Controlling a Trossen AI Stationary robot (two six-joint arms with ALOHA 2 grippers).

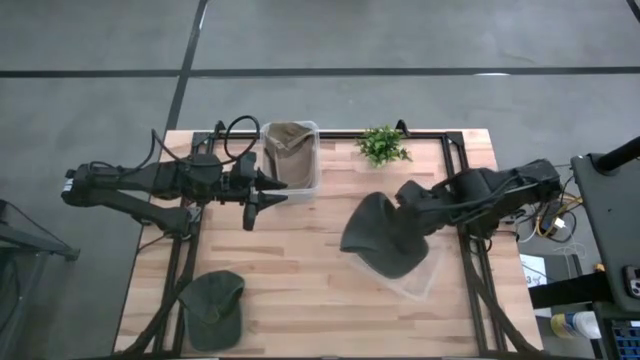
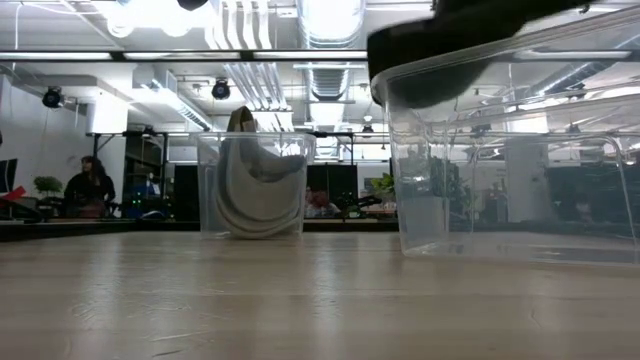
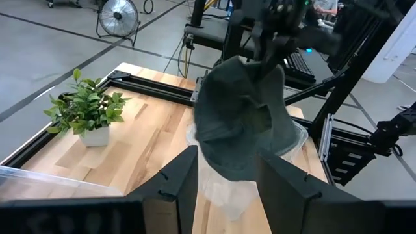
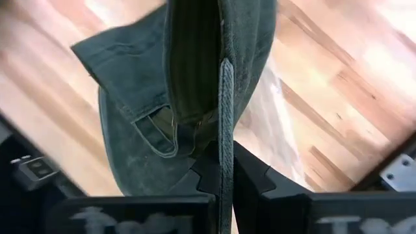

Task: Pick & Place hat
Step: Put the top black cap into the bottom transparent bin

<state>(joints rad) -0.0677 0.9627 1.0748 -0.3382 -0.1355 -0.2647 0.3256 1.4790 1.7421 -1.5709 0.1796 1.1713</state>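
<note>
While the right pincer point(image 4: 220, 172) pinches a fold of the dark green hat point(image 1: 385, 233), the cloth hangs slack from the closed fingers above the clear plastic bin point(image 1: 420, 275) on the right half of the table point(image 1: 300, 290). It looks light and soft, with no stiffness in the crown, so it will likely droop and swing; a hold on the seamed edge or the brim, as the right wrist view shows, seems the surest, since loose fabric could slip or bunch. The limp hat may drape over the bin's rim instead of dropping in. The left pincer point(image 3: 221, 175) waits with fingers spread and empty beside a second clear bin point(image 1: 291, 155) holding a tan hat point(image 1: 288, 150). Another green cap point(image 1: 214, 305) lies on the table's near left corner, and a small potted plant point(image 1: 382, 146) stands at the far edge.
</note>
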